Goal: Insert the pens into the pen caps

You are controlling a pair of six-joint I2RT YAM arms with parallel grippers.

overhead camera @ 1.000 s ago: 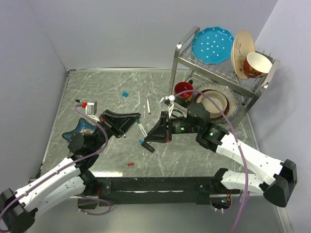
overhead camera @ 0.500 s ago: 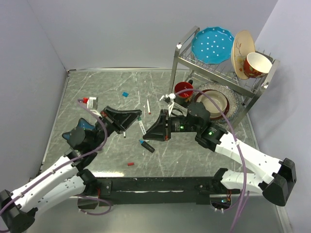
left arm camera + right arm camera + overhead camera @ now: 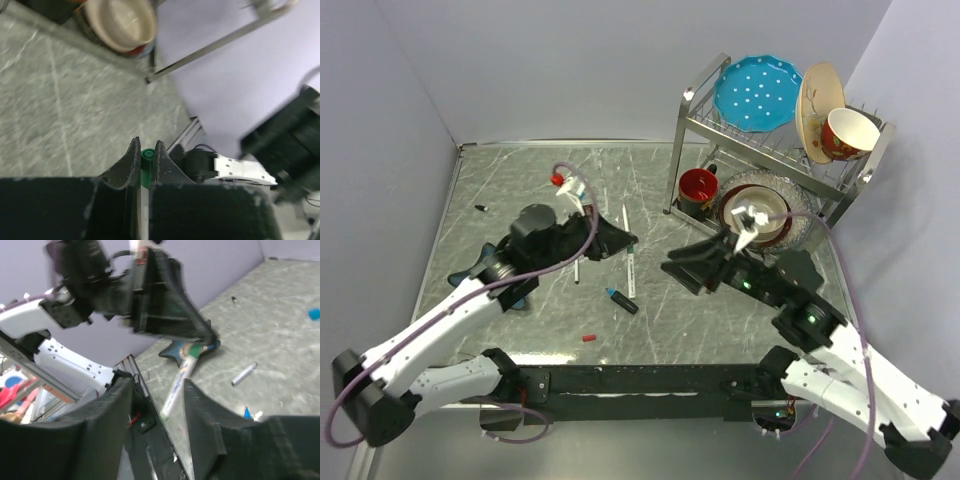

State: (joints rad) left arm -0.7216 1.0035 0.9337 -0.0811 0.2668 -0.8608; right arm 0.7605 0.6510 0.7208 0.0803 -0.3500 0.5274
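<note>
From above, the left gripper [image 3: 625, 243] sits over the middle of the table [image 3: 520, 180], jaws pressed together on the top end of the green pen [image 3: 630, 275], whose white barrel sticks out from the tips toward the near edge. The right gripper [image 3: 675, 273] faces it from the right with its fingers spread; it is near the pen but not touching it. A blue-tipped pen [image 3: 622, 300] with a black barrel lies just left of the green pen's free end, and a red cap [image 3: 588, 338] lies nearer the front edge. A thin white pen [image 3: 624, 216] lies behind the left gripper, and a black cap [image 3: 480, 207] sits far left. The dish rack [image 3: 775, 150] stands at the back right.

On the left wrist camera, the left gripper [image 3: 146, 145] pinches the green end of the pen [image 3: 146, 157] between its two fingers, with the white barrel running back between them. A bowl [image 3: 120, 22] shows at the top.

On the right wrist camera, the right gripper [image 3: 156, 385] stands about half open and holds nothing. Beyond it, the left gripper [image 3: 206, 339] clamps the green pen [image 3: 177, 377], which slants down toward the camera. A white pen [image 3: 244, 374], a black cap [image 3: 234, 299] and a blue cap [image 3: 315, 314] lie on the table.
</note>
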